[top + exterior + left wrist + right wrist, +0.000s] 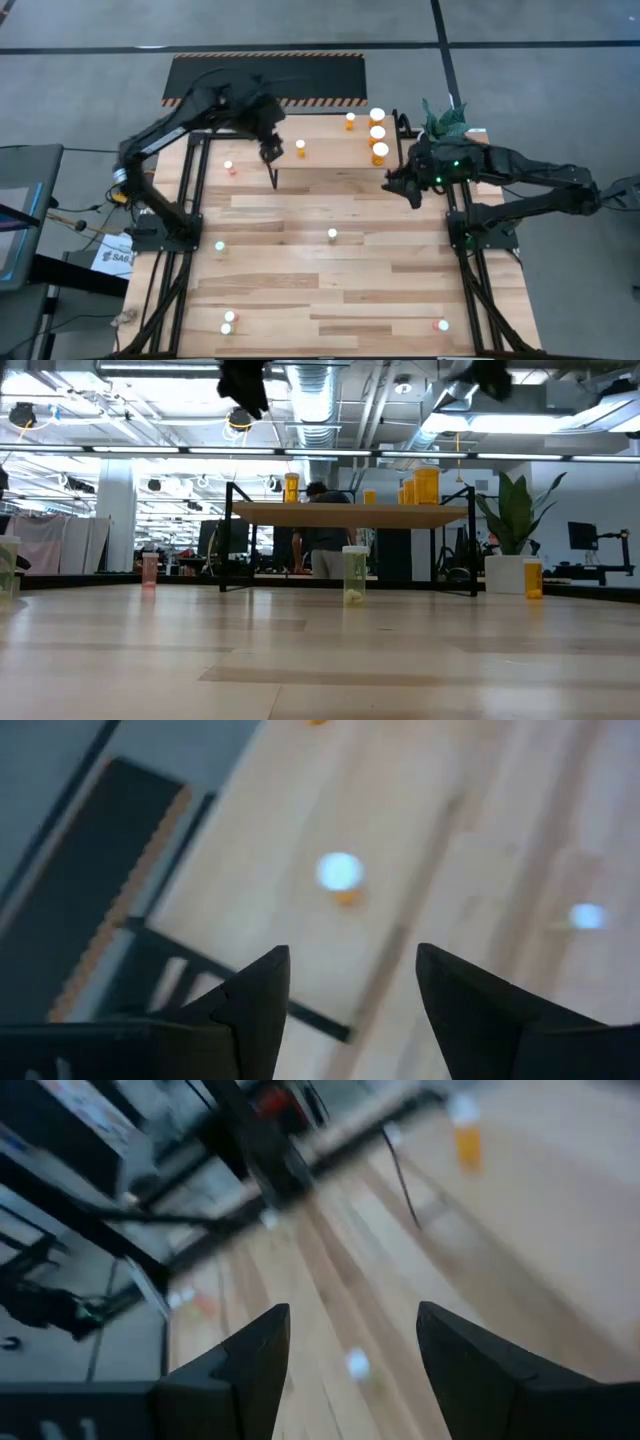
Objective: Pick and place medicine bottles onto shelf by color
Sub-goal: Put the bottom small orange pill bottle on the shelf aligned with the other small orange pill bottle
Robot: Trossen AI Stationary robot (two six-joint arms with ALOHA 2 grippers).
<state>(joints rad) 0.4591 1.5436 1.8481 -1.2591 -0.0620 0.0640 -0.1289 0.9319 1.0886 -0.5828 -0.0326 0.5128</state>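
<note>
orange bottles (378, 135) on shelf (330, 152)

Both arms raised, jaws apart, empty.

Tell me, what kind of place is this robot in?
Probably a big open lab or workshop. The low view shows bare ceiling ducts and strip lights, with desks and a person behind the shelf. Two robot arms are bolted to a plank table.
</note>
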